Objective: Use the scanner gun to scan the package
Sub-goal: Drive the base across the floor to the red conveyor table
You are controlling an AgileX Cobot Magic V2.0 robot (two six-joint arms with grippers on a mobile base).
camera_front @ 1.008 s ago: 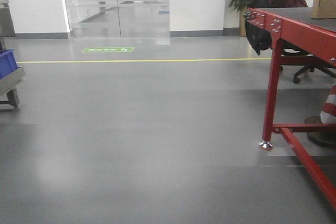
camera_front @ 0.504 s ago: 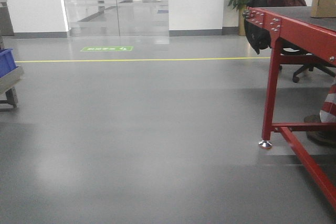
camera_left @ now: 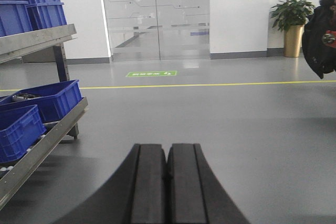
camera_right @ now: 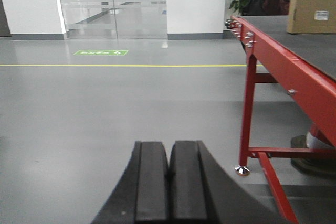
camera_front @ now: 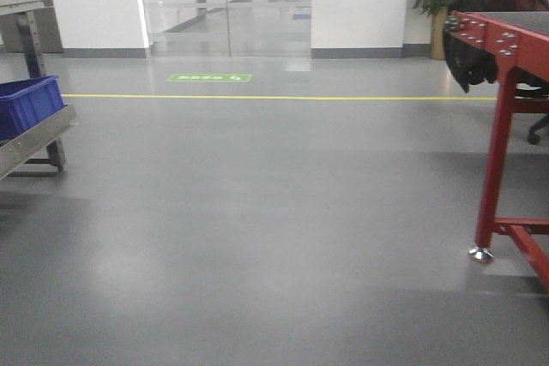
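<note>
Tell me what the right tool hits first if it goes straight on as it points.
Nothing close: the right tool, shut, points over grey floor toward the white wall beside the glass doors. The red table lies off to its right. Depth unclear.

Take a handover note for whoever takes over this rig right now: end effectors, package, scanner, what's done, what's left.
Both shut with nothing between the fingers: left end effector, right end effector.
Plain brown cardboard box with a white label: on the red-framed table, towards its far end, untouched.
Scanner gun: in no view.
Done: nothing.
Left: find and grasp the scanner, get to the table, scan the label.
</note>
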